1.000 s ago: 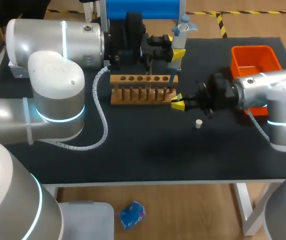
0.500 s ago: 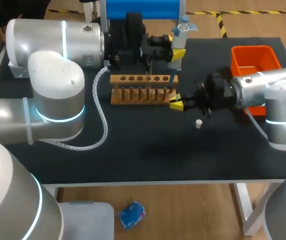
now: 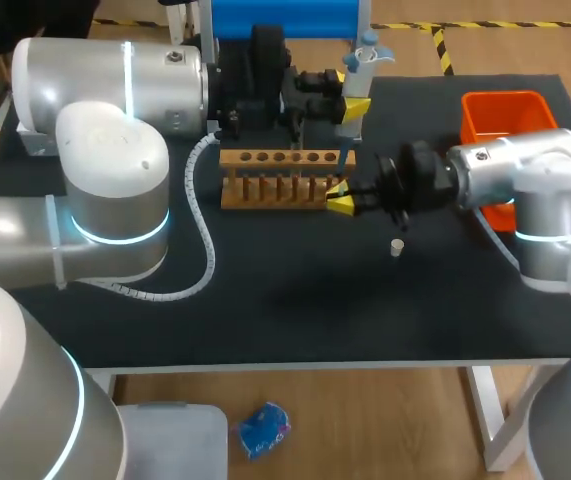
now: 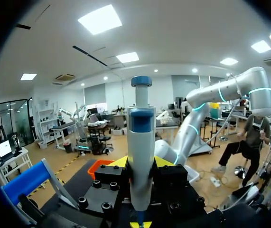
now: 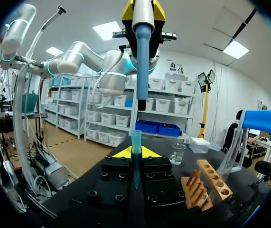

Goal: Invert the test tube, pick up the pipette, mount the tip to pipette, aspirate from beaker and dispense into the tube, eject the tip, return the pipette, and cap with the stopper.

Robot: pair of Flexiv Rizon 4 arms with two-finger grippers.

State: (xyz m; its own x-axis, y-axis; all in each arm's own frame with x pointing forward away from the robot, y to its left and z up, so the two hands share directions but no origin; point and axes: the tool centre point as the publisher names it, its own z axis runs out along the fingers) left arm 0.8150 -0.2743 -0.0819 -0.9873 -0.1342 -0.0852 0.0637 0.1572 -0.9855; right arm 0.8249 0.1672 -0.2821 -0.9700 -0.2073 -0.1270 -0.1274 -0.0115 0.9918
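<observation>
Even light is cast by ceiling panels (image 4: pixel 99 19) (blown out to white); faint shadows are thrown on the counter (image 3: pixel 295 300).

The white and blue pipette (image 3: pixel 358 62) stands upright behind the wooden rack (image 3: pixel 280 190). Its nozzle points down just above the blue tip (image 5: pixel 136 140) and does not touch it. The tip is upright too. The small white stopper (image 3: pixel 396 247) lies apart from the rack's right end. A clear beaker (image 5: pixel 177 154), perhaps empty, stands near the rack.
</observation>
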